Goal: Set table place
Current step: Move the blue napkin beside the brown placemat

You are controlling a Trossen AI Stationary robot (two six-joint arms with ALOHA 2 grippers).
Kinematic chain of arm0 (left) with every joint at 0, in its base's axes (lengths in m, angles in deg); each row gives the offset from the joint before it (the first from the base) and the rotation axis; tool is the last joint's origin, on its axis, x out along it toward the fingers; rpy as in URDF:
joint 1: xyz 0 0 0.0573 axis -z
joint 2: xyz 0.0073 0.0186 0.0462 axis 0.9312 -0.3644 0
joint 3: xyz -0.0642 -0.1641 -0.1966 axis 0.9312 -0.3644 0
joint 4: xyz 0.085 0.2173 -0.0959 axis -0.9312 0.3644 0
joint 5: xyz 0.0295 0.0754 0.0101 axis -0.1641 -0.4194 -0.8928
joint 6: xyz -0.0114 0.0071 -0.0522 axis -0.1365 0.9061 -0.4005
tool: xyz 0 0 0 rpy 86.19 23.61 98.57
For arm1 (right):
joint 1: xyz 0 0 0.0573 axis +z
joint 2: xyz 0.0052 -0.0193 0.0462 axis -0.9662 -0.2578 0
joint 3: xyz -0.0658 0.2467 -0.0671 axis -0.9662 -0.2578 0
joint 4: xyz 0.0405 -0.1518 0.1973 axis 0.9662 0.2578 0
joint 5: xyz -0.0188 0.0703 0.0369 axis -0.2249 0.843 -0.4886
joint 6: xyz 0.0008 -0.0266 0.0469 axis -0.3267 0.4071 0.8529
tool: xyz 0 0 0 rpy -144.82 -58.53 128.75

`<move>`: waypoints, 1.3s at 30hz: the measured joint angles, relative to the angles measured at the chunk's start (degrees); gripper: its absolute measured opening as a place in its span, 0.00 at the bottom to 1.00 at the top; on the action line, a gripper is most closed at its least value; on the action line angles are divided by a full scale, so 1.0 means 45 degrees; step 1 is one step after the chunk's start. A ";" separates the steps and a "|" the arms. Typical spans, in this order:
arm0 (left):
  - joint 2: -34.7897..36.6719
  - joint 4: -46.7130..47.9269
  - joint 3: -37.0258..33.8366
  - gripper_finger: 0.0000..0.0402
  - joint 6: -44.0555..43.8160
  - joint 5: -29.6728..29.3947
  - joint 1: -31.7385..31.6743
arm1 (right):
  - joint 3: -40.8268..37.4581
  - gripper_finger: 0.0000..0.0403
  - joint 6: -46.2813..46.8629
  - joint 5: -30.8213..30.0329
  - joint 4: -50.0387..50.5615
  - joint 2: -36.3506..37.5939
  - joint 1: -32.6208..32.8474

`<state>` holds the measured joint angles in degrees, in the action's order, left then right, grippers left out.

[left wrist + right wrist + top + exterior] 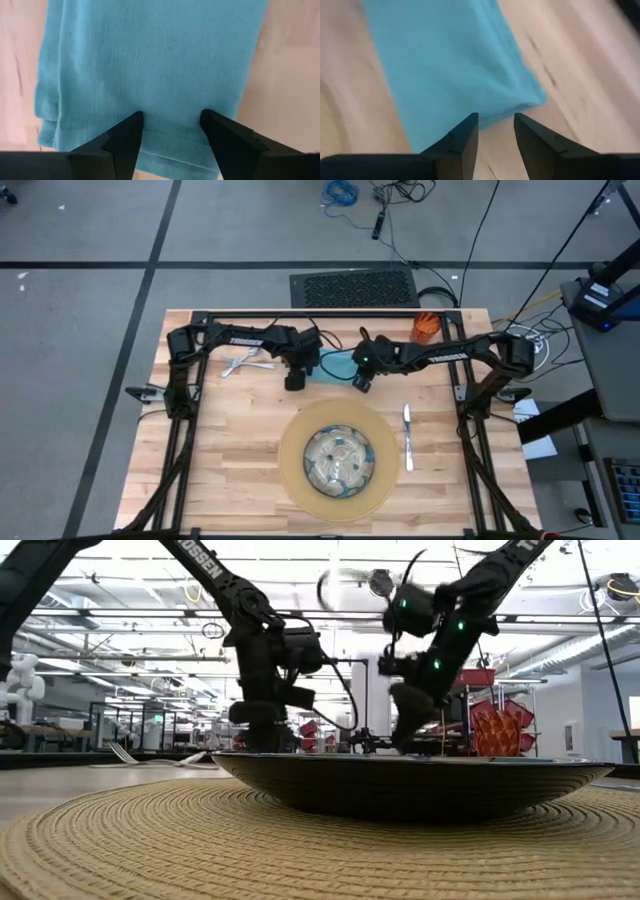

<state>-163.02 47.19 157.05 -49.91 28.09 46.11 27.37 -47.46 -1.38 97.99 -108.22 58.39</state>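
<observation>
Both arms work the teal napkin point(335, 366) near the table's point(230, 470) far edge, the left gripper point(171, 131) open and the right gripper point(496, 133) narrowly parted; mat point(295, 480), bowl point(340, 460) and knife point(407, 436) look placed, fork and spoon point(245, 364) and orange cup point(427, 326) remain.

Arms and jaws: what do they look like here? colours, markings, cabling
Both arms are dark, near black, slim jointed links. White lettering runs along the left arm and the right arm. Black cables loop off the wrists; small green lights glow on the right one. Jaws are flat, dark, tapered wedges on both grippers.
</observation>
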 joint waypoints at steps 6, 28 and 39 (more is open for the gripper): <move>0.0132 0.0804 -0.0179 0.51 -0.0733 -0.0071 0.0190 | 0.0000 0.29 -0.1193 -0.0398 -0.1259 0.1274 0.0764; 0.3758 -0.1138 -0.4822 0.51 -0.6434 0.0205 0.1999 | 0.0005 0.29 -0.2422 -0.4434 -0.0123 0.7419 0.4076; 0.6935 -0.4530 -0.9044 0.51 -1.2294 -0.0624 0.4012 | 0.0005 0.29 -0.2667 -0.5008 -0.0185 0.7342 0.5062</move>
<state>-131.82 26.80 116.35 -105.24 25.28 64.16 27.39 -59.46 -23.92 97.16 -75.18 81.17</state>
